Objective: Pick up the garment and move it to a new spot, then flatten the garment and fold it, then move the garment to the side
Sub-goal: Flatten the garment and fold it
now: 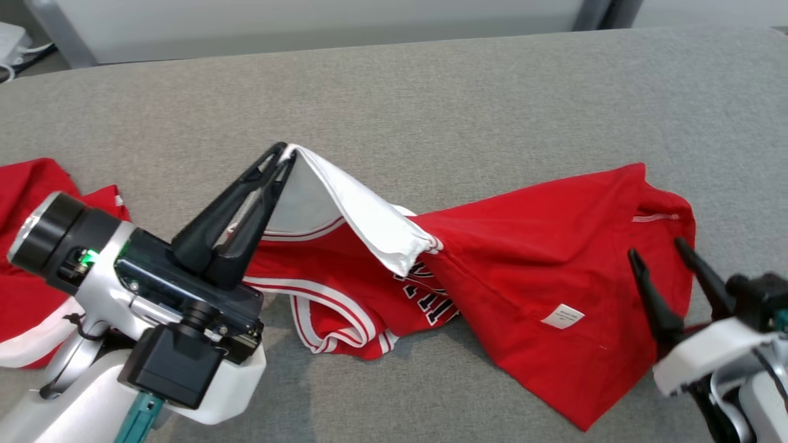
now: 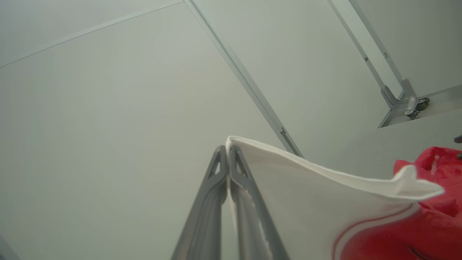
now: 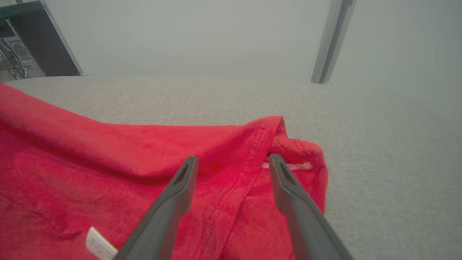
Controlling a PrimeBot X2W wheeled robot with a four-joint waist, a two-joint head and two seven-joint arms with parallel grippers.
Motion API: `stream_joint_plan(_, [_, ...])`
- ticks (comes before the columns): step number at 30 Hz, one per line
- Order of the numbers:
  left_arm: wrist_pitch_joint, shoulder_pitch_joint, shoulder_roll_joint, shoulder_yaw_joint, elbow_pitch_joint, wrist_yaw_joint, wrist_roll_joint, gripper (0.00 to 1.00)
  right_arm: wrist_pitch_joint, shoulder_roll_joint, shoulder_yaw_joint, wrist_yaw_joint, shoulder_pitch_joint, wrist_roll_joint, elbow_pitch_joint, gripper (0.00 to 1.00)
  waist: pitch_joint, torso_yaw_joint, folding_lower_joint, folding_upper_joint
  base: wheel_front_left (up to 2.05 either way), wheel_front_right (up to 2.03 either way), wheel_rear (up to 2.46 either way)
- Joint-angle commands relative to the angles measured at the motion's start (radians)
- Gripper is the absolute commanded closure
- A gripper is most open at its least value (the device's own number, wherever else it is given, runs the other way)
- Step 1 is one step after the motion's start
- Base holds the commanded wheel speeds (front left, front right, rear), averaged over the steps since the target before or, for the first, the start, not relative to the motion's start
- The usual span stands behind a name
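Pinching left gripper (image 1: 284, 149): your left fingers are pressed tight together on the peak of a white fold of cloth and hold it up like a tent above the surface.
White fold (image 1: 363, 215): it slopes down from your left fingertips towards the right and ends in a loose flap over the red cloth; in the left wrist view its edge runs away from the fingers to the right.
Right gripper (image 1: 655, 247): your right fingers are spread wide with nothing between them, over the garment's right end; you cannot tell whether the tips touch the cloth.
Hem corner (image 3: 288, 151): red and bunched, with white stitching showing, it lies just beyond your right fingertips.
Garment (image 1: 542, 246): a red jersey with white and red striped trim, stretched across the middle of the surface between your two grippers, its left part lifted and the rest lying down and creased.
Lettering (image 1: 431, 298): black and white, partly hidden under the white flap.
Label (image 1: 562, 317): a small white tag on the red cloth, near your right gripper.
Second red cloth (image 1: 24, 289): lying at the far left, behind your left arm.
Surface (image 1: 431, 92): gray fabric under everything.
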Motion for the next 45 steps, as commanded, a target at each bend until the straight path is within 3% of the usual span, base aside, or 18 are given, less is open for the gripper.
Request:
stream_joint_plan(1, [-0.004,-0.024,0.038,0.056,-0.019,0.015,-0.006,1.00,-0.014,-0.033,0.024,0.004,0.042,0.018,-0.054,0.00,0.008,-0.018,0.0000,0.0000,0.00,0.00,0.00])
stream_joint_plan(13, [-0.004,-0.006,0.046,0.076,-0.028,0.010,-0.010,1.00,0.073,-0.021,0.041,0.004,0.279,0.090,-0.235,0.00,0.014,-0.040,0.0000,0.0000,0.00,0.00,0.00])
stream_joint_plan(27, [-0.004,-0.010,0.026,0.070,-0.025,-0.014,-0.010,1.00,0.089,0.025,0.055,0.004,0.265,0.096,-0.137,0.01,0.005,-0.007,0.0000,0.0000,0.00,0.00,0.00])
stream_joint_plan(32, [-0.004,-0.007,0.020,0.069,-0.025,-0.018,-0.009,1.00,0.075,0.035,0.062,0.004,0.248,0.094,-0.096,0.10,0.003,0.002,0.0000,0.0000,0.00,0.00,0.00])
stream_joint_plan(34, [-0.004,-0.005,0.019,0.071,-0.022,-0.021,-0.009,1.00,0.059,0.039,0.075,0.004,0.232,0.095,-0.073,0.29,0.003,0.006,0.0000,0.0000,0.00,0.00,0.00])
stream_joint_plan(35, [-0.004,-0.003,0.018,0.070,-0.021,-0.022,-0.010,1.00,0.053,0.040,0.078,0.004,0.228,0.096,-0.065,0.31,0.003,0.008,0.0000,0.0000,0.00,0.00,0.00])
stream_joint_plan(36, [-0.004,-0.002,0.017,0.070,-0.020,-0.023,-0.010,1.00,0.048,0.041,0.081,0.004,0.224,0.097,-0.058,0.49,0.002,0.009,0.0000,0.0000,0.00,0.00,0.00])
stream_joint_plan(37, [-0.004,-0.002,0.017,0.070,-0.020,-0.023,-0.010,1.00,0.048,0.041,0.081,0.004,0.224,0.097,-0.058,0.49,0.002,0.009,0.0000,0.0000,0.00,0.00,0.00])
stream_joint_plan(39, [-0.004,0.002,0.015,0.069,-0.019,-0.025,-0.009,1.00,0.041,0.043,0.088,0.004,0.218,0.098,-0.045,0.58,0.000,0.010,0.0000,0.0000,0.00,0.00,0.00])
stream_joint_plan(44, [-0.004,0.010,0.013,0.072,-0.015,-0.027,-0.010,1.00,0.030,0.043,0.103,0.004,0.204,0.099,-0.018,1.00,-0.003,0.011,0.0000,0.0000,0.00,0.00,0.00])
stream_joint_plan(45, [-0.004,0.012,0.013,0.073,-0.015,-0.027,-0.010,1.00,0.028,0.043,0.104,0.004,0.202,0.099,-0.014,1.00,-0.003,0.010,0.0000,0.0000,0.00,0.00,0.00])
